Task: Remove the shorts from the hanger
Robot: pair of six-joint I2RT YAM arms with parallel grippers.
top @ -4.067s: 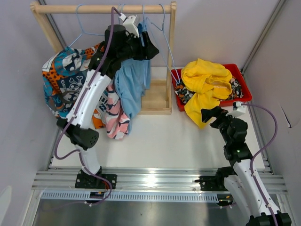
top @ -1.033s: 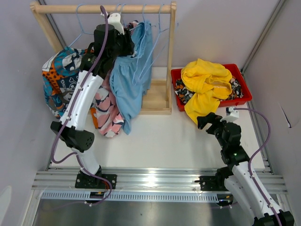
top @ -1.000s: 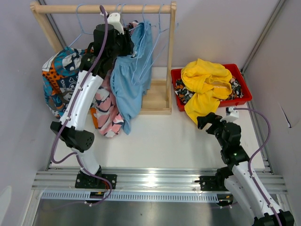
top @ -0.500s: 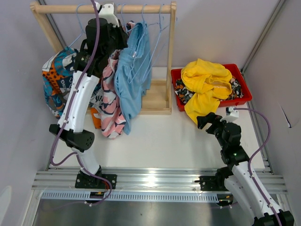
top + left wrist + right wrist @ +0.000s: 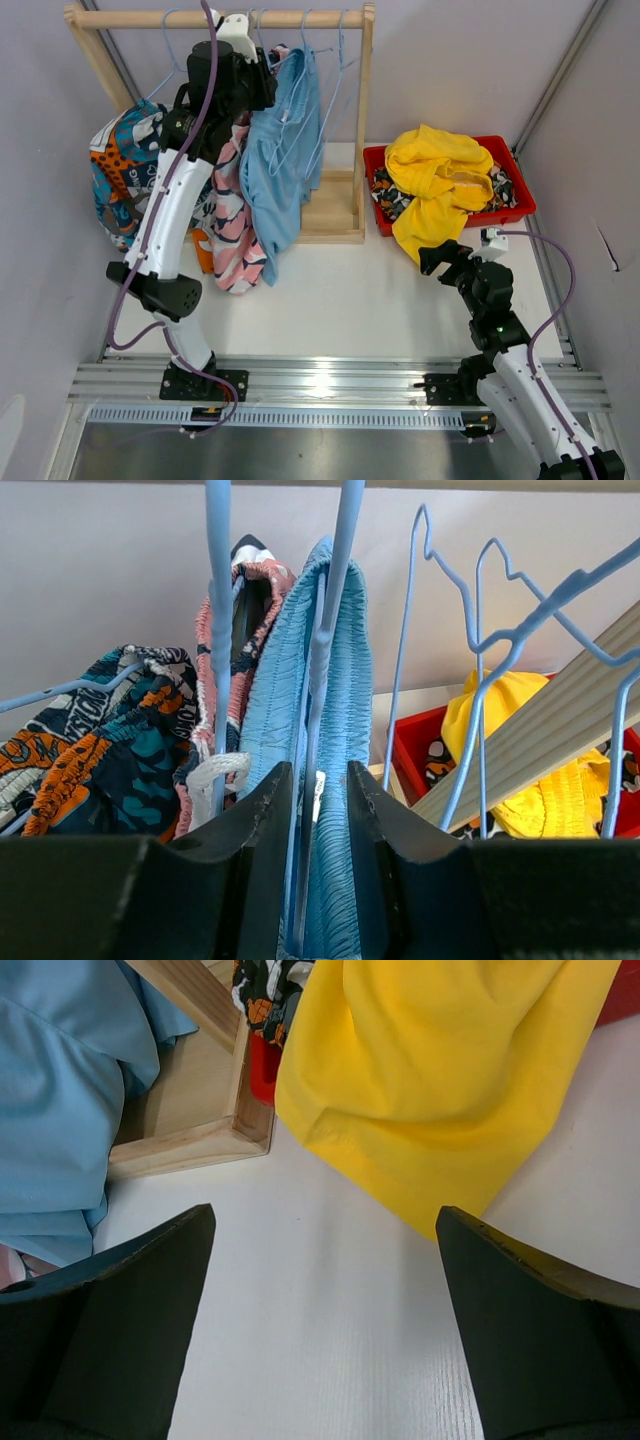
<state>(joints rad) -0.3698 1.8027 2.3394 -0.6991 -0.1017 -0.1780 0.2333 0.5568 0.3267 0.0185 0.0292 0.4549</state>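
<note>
The task looks a little under halfway done, judged from where the five pairs lie. The plain yellow fabric shorts (image 5: 435,180) are heaped in the red plastic bin (image 5: 515,205), one leg spilling over its wall onto the white desk (image 5: 350,300) just ahead of the right hand (image 5: 320,1360). That hand hovers low over the desk with its fingers spread wide and nothing between them. The black, orange and white blotched shorts (image 5: 265,985) lie in the same bin, under the yellow pair and beyond that hand's fingertips. Three pairs hang from the wooden rail rack (image 5: 220,18). The left hand (image 5: 318,780) is raised to the rail, and its fingers stand narrowly apart, with the gathered waistband of the plain light blue shorts (image 5: 340,680) and a thin blue wire hanger (image 5: 335,590) rising between them. Whether they pinch the cloth or only bracket it cannot be told. Just to the left of that hand hang the pink shorts with dark marks (image 5: 235,610), and further left the teal, orange and white patchwork shorts (image 5: 100,740). To its right, bare blue wire hangers (image 5: 480,680) dangle from the rail. The light blue pair appears to be the one in hand, with the pink and patchwork pairs to follow.
</note>
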